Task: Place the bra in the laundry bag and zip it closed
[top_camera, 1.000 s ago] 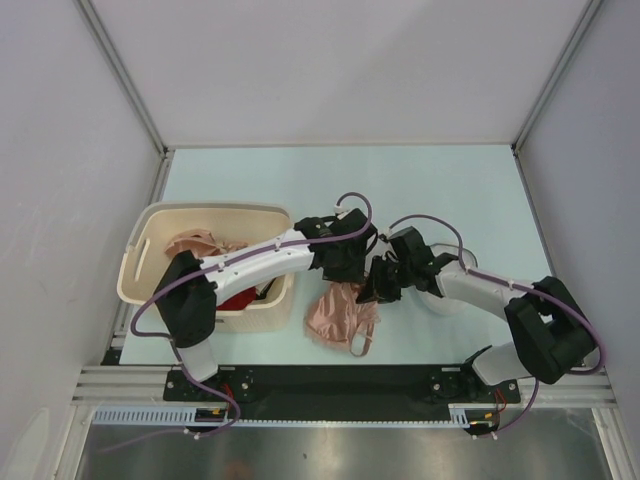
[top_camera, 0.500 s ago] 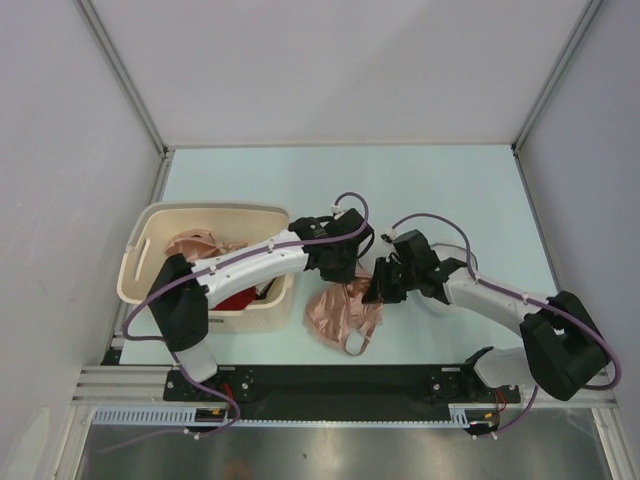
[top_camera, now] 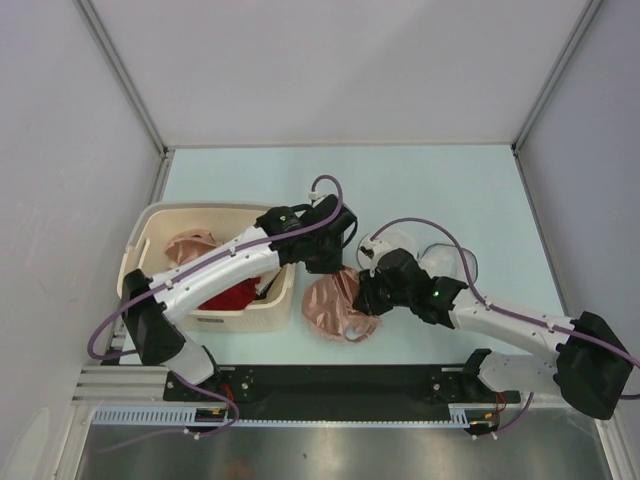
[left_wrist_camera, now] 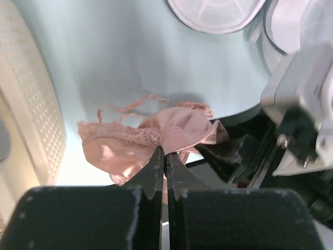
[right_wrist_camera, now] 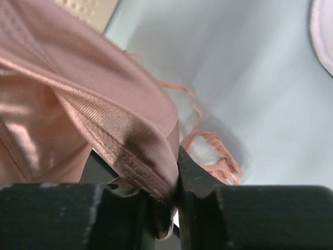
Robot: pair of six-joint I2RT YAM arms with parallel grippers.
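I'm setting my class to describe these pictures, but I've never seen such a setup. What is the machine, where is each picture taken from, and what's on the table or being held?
The machine is two robot arms fixed side by side at the near edge of a table, each ending in a two-finger gripper. The wide picture looks down from above and behind them; the other two come from a camera on each wrist, showing that arm's own fingers. On that pale table stand a round white mesh laundry bag and a cream basket holding a red garment. Between them is a pink bra, and both the left gripper and the right gripper are pinched shut on it.
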